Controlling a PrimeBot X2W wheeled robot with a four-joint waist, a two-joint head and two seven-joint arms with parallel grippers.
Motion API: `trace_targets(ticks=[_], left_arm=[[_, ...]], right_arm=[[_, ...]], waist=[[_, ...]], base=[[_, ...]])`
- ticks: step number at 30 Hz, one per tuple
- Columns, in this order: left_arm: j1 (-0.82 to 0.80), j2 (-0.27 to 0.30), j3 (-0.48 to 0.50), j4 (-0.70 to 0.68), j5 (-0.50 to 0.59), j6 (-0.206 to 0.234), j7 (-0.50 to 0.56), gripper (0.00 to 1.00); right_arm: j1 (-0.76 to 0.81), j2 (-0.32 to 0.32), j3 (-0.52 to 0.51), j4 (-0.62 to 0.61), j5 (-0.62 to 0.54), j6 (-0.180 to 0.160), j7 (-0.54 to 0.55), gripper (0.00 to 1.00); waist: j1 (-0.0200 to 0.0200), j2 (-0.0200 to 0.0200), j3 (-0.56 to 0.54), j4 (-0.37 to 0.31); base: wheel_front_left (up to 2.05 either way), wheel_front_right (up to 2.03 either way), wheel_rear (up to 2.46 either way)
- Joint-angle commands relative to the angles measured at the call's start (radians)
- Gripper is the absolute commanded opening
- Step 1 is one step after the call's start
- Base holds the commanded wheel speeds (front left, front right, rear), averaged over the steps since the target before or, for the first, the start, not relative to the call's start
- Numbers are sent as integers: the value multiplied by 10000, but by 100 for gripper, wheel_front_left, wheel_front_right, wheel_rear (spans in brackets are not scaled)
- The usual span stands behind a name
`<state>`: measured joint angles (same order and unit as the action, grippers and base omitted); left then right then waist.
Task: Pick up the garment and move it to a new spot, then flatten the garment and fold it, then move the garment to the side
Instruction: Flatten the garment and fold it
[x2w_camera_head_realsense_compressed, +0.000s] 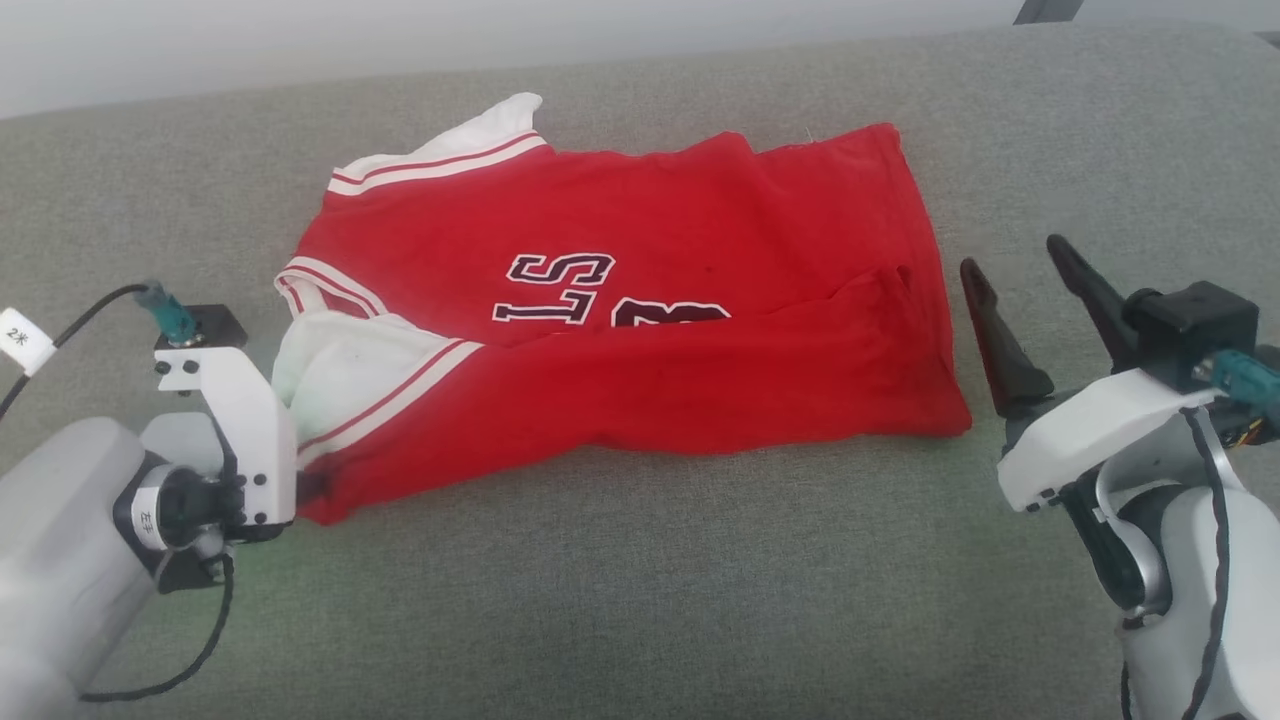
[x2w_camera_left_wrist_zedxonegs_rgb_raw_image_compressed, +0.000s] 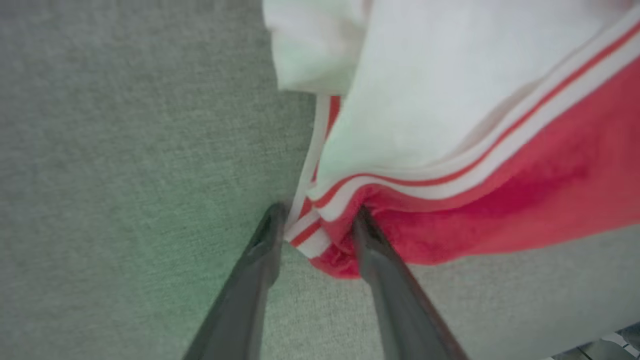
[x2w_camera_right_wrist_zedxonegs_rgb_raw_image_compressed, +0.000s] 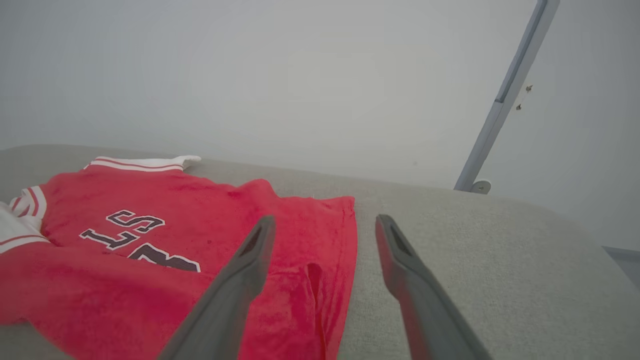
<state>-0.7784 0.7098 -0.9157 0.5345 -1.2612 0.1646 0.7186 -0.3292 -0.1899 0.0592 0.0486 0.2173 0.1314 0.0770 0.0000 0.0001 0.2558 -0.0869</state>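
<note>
The garment, a red jersey with white striped trim and dark lettering, lies on the grey cushion with its near half folded over the number. My left gripper is down at the jersey's near-left corner, open. Its fingers stand on either side of the striped trim and red hem, and one tip is tucked against the fabric. In the head view the left wrist mount hides those fingers. My right gripper stands open just right of the jersey's right edge, apart from the cloth and holding nothing.
A grey fabric cushion stretches wide, with bare room in front of and to the right of the jersey. A pale wall rises behind it, with a grey metal post at the far right.
</note>
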Motion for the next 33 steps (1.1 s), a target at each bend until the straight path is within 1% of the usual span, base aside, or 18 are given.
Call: trace_targets(ticks=[1, 2, 4, 11, 12, 18, 22, 24, 25, 26, 27, 33], left_arm=[[306, -362, -259, 325, -53, -101, 96, 0], [263, -386, -265, 415, -41, -165, 61, 0], [169, -487, -232, 541, -77, -287, 10, 0], [-311, -907, -213, 877, 75, -525, -176, 0], [-311, -907, -213, 877, 75, -525, -176, 0], [-636, -1275, -238, 1074, 206, -759, -352, 0], [-754, -1449, -272, 1239, 248, -894, -417, 0], [-821, -1569, -266, 1341, 273, -1001, -511, 0], [-844, -1604, -270, 1384, 290, -1032, -536, 0], [-861, -1632, -279, 1426, 296, -1072, -572, 0], [-872, -1665, -269, 1469, 288, -1115, -594, 0], [-1002, -1610, -273, 1639, 345, -1296, -669, 0]], right_arm=[[116, -65, 50, -73, 260, -14, 378, 100], [148, -43, 34, -19, 401, -14, 727, 100], [136, -210, 159, 69, 583, -14, 1469, 100], [-275, -498, 205, 732, 1415, -13, 4283, 100], [-275, -498, 205, 732, 1415, -13, 4283, 100], [-732, -804, 196, 1399, 1556, -13, 6207, 100], [-929, -889, 196, 1870, 1554, -13, 7169, 100], [-1023, -815, 230, 2227, 1684, -8, 7658, 100], [-1049, -860, 305, 2353, 1602, -8, 7800, 93], [-1070, -884, 303, 2483, 1573, -8, 7887, 37], [-1096, -898, 310, 2606, 1530, -8, 8007, 0], [-1405, -986, 107, 2646, 1480, -16, 7875, 0]], waist=[[0, -1, 27, 18], [0, -1, 41, 31], [0, -1, 89, 87], [0, -1, 311, 405], [0, -1, 311, 405], [0, -1, 508, 741], [0, -1, 579, 919], [0, -1, 631, 1014], [0, -1, 647, 1041], [0, -1, 661, 1065], [0, -1, 669, 1087], [0, -1, 645, 1155]], base=[[0, 0, 0], [0, 0, 0], [0, 0, 0], [0, 0, 0], [0, 0, 0], [0, 0, 0], [0, 0, 0], [0, 0, 0], [0, 0, 0], [0, 0, 0], [0, 0, 0], [0, 0, 0]])
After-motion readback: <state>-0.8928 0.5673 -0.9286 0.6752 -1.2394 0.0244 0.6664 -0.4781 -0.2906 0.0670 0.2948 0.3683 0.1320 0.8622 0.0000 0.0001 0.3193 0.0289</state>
